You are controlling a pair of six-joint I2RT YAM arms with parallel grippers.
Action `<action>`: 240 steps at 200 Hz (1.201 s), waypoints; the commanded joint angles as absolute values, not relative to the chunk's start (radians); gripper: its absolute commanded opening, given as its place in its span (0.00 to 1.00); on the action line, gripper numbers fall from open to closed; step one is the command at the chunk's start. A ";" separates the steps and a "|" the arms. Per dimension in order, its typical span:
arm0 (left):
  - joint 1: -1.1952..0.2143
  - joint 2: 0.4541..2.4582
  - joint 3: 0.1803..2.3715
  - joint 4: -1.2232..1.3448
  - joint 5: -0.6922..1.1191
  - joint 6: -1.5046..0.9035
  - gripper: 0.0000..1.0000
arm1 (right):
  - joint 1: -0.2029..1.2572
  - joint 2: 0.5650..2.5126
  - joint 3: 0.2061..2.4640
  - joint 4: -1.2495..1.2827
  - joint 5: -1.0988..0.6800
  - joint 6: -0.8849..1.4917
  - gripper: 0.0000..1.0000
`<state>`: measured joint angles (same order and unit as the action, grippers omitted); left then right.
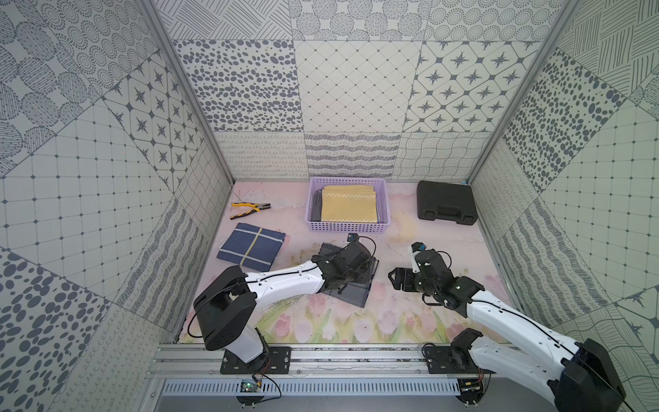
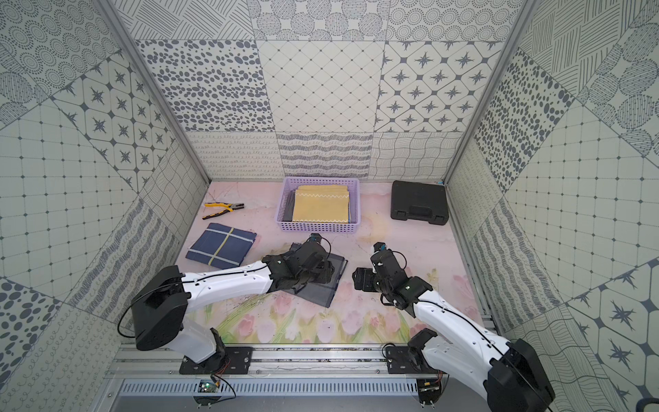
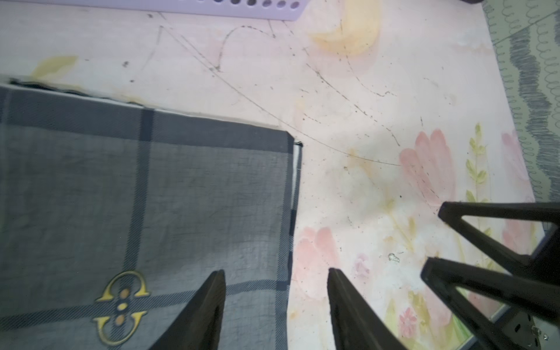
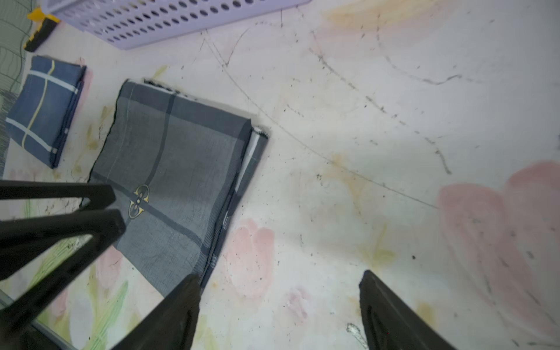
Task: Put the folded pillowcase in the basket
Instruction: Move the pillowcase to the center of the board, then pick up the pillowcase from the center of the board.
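Near the front, your left gripper (image 3: 275,272) hung over the grey pillowcase (image 3: 151,197), which lay flat on the table (image 1: 399,228). Its jaws were apart astride the cloth's edge, holding nothing. Your right gripper (image 4: 280,275) sat beside it, jaws wide, empty. Cloth judged light, limp, layered; pinch all layers at a fold. Farther back, the basket (image 1: 347,226) held a yellow cloth (image 1: 349,207), grey cloth (image 1: 316,207) alongside.
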<state>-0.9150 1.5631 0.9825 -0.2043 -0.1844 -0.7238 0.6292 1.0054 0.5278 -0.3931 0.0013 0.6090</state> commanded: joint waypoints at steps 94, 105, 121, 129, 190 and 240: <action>-0.580 1.183 0.629 -0.193 -0.065 -0.621 0.65 | 0.761 1.366 0.653 -0.142 -0.045 0.772 0.68; -0.554 1.163 0.608 -0.191 -0.053 -0.618 0.65 | 0.765 1.387 0.658 -0.129 -0.052 0.779 0.65; -0.522 1.135 0.581 -0.186 -0.034 -0.618 0.66 | 0.768 1.420 0.667 -0.113 -0.061 0.789 0.64; -0.509 1.123 0.571 -0.183 -0.030 -0.617 0.66 | 0.769 1.437 0.671 -0.106 -0.064 0.795 0.62; -0.471 1.073 0.533 -0.191 -0.015 -0.617 0.67 | 0.771 1.536 0.701 -0.066 -0.079 0.835 0.54; -0.462 1.074 0.526 -0.183 -0.011 -0.613 0.68 | 0.771 1.586 0.713 -0.037 -0.084 0.850 0.45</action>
